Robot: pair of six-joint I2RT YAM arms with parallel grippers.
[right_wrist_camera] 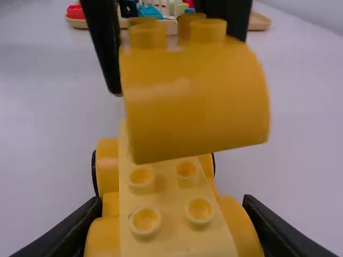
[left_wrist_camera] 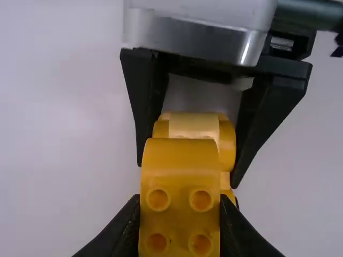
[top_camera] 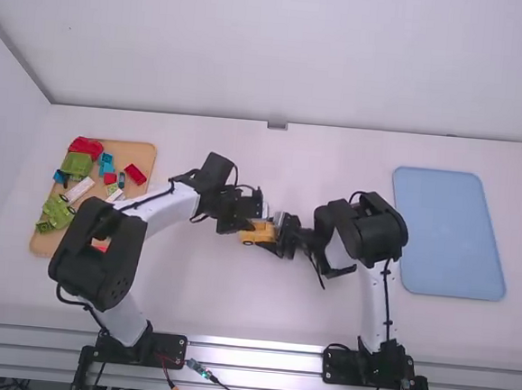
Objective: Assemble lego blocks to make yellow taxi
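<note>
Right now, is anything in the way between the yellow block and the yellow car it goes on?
Nothing I can see is in the way. The left claw holds the yellow block right over the bumpy top of the yellow car.

- A tray (top_camera: 144, 151) lay by the table's (top_camera: 327, 155) left edge.
- Blocks (top_camera: 135, 174) lay on it.
- Another tray (top_camera: 450, 232) lay by the table's right edge.
- A car base (right_wrist_camera: 166, 187) and a single brick (right_wrist_camera: 193, 101) were between the trays.
</note>
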